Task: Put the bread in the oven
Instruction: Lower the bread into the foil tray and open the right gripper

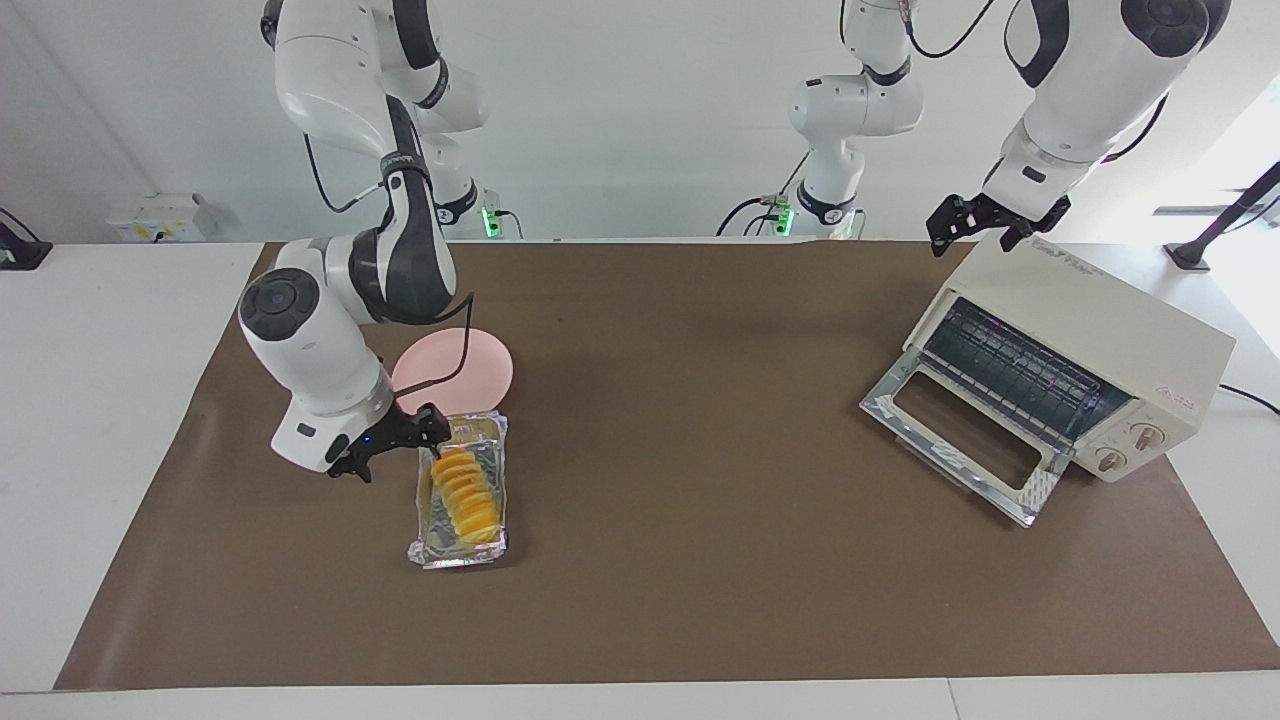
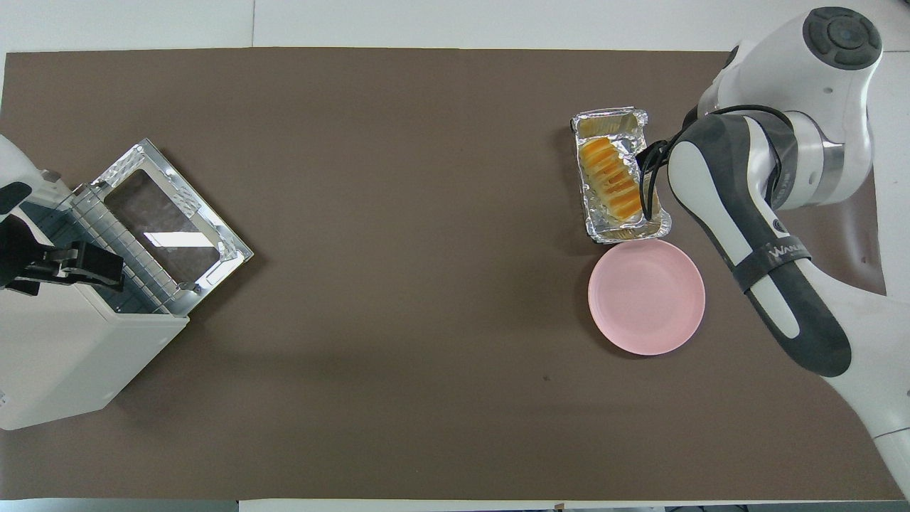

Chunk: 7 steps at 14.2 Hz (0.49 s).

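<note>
Bread (image 1: 465, 493) sits in the foil tray (image 1: 430, 545) on the counter (image 1: 700, 600), toward the right arm's end. The pink plate (image 1: 470, 365) lies just beside the tray at its 12 o'clock in the facing view, nearer the robots. Oven (image 1: 1110, 330) is well apart at the left arm's end, door (image 1: 955, 440) dropped flat, rack visible inside.

Step in hand, as I read it: right arm has to get a grip on the bread, or on tray plus bread, and carry it across. To do it well:
- Line the fingers across the loaf's short axis, mid-length, so the segments don't hinge apart.
- Come straight down; foil walls are thin and will crumple if clipped.
- If the tray goes too, pinch a long wall near its middle and keep it level.
- Enter the oven low over the open door and set it down on the rack.

Right hand (image 1: 392, 445): open, empty, touching nothing. Sits just off the tray at about its 10 o'clock in the facing view, apparently low over bare counter; exact height is hard to judge from here.

Left hand (image 1: 985, 220): open, empty, waiting over the oven's top edge nearest the robots. Can't confirm whether it touches the casing; looks just clear.
</note>
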Motion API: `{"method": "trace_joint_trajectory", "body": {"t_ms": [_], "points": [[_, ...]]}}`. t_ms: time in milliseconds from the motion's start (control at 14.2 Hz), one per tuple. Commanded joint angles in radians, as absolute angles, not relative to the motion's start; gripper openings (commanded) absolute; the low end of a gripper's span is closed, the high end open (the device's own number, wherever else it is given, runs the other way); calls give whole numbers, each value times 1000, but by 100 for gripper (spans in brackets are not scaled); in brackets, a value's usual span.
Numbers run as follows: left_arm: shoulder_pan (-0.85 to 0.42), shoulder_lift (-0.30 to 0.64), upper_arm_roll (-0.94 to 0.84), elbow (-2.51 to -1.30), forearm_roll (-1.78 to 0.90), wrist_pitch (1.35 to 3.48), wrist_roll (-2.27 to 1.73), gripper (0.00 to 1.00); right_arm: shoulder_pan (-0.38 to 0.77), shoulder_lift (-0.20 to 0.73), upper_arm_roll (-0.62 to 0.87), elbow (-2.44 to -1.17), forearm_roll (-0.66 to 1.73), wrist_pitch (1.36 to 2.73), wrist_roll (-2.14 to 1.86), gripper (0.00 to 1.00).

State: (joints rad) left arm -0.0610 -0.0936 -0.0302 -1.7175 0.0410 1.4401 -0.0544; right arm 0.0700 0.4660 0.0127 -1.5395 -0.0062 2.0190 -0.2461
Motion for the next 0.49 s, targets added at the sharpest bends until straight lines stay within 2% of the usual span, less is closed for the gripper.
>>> {"method": "trace_joint_trajectory", "body": {"t_ms": [0,351,422], "points": [[-51,-109,-35,-1729,29,1453,-49,100,54,456,15,-1618,-63,2112,-275,100],[-49,-110,-35,-1729,29,1453,-49,100,55,446,14,-1733,-66,2258,-272,98],[-51,-110,-35,-1729,29,1453,-49,100,57,440,14,-1759,-66,2284,-270,95]]}}
